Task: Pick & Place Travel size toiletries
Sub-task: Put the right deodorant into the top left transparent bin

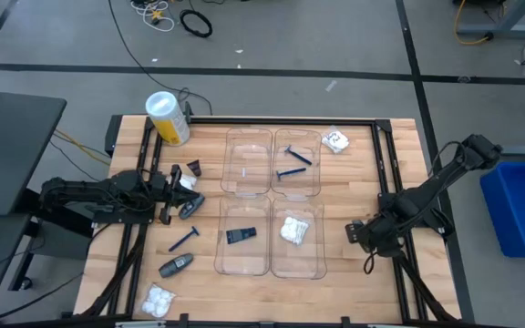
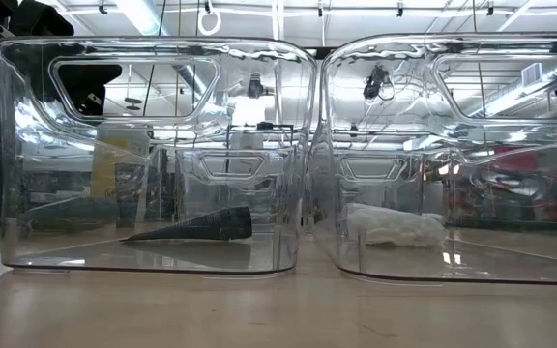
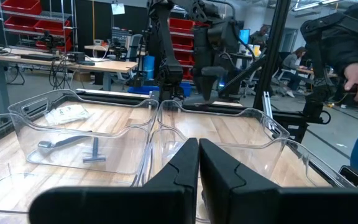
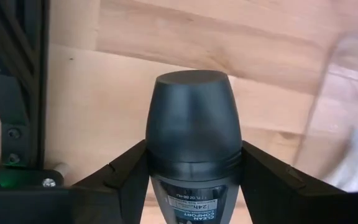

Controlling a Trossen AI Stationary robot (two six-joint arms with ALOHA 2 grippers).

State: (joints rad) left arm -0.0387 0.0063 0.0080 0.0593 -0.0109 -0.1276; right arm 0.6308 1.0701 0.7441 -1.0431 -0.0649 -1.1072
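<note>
The right gripper [image 4: 194,180] holds a dark grey oval tube [image 4: 193,140], its fingers clamped on the tube's sides, over bare wood near the table's [image 1: 354,292] right edge, beside the clear trays [image 1: 297,248]. The step in hand appears to be carriage. The tube's long axis runs across the fingers, rounded cap pointing towards the wrist camera. The next move calls for lowering to the bare wood beside the trays, then release. The left gripper [image 3: 199,163], shut and empty, waits near the left edge.
</note>
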